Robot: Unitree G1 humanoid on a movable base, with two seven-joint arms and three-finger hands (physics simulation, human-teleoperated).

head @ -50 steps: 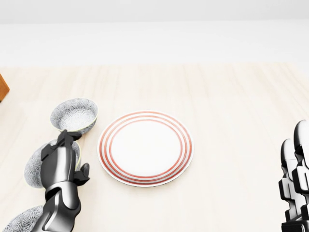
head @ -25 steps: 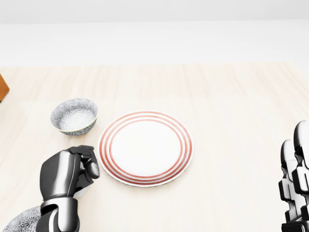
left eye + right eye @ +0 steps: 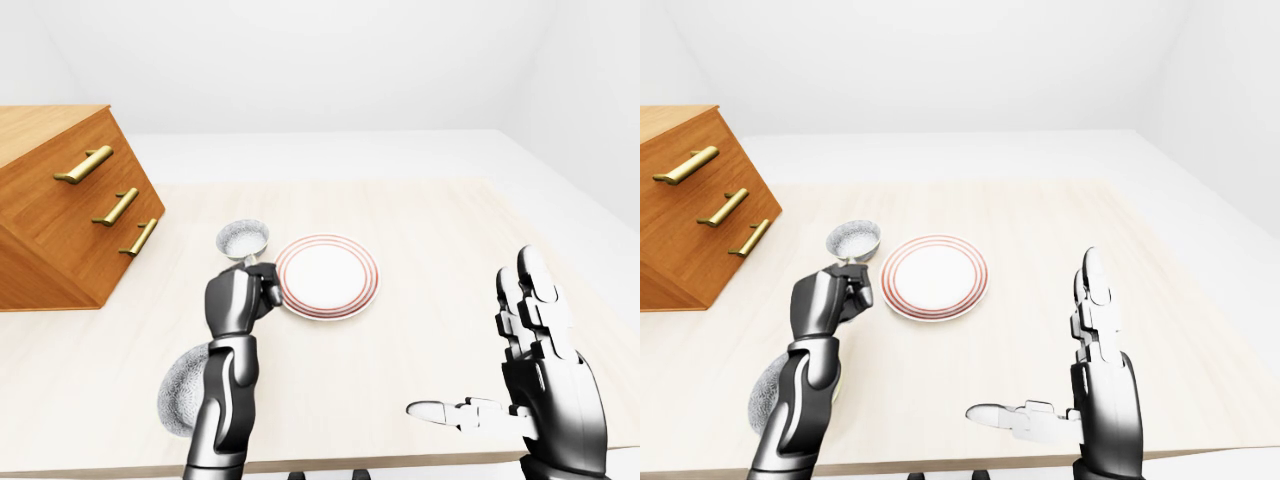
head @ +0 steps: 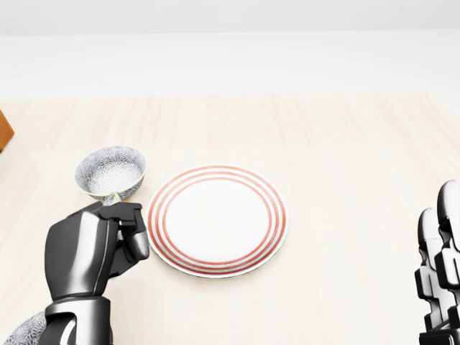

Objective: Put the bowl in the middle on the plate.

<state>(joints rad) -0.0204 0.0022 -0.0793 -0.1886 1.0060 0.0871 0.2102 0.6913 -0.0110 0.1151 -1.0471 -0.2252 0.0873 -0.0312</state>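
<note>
A white plate (image 4: 215,219) with red rings lies in the middle of the head view. Left of it stands one patterned grey bowl (image 4: 111,172). Below that bowl my left hand (image 4: 129,233) is a closed fist held above the table. A pale sliver of the middle bowl's rim (image 4: 113,198) pokes out at the top of the fist, and the rest of that bowl is hidden behind the hand. A third bowl (image 3: 180,392) sits behind my left forearm. My right hand (image 3: 500,370) hovers open at the right, far from the plate.
A wooden chest of drawers (image 3: 60,215) with brass handles stands on the table's left side in the left-eye view. The pale wooden table (image 4: 345,144) stretches wide to the right of the plate. Its near edge (image 3: 380,462) runs along the bottom of the left-eye view.
My left hand closed over the middle bowl's place, then moved up the head view and nearer the camera, fist still closed. The right hand, plate and upper bowl have not moved.
</note>
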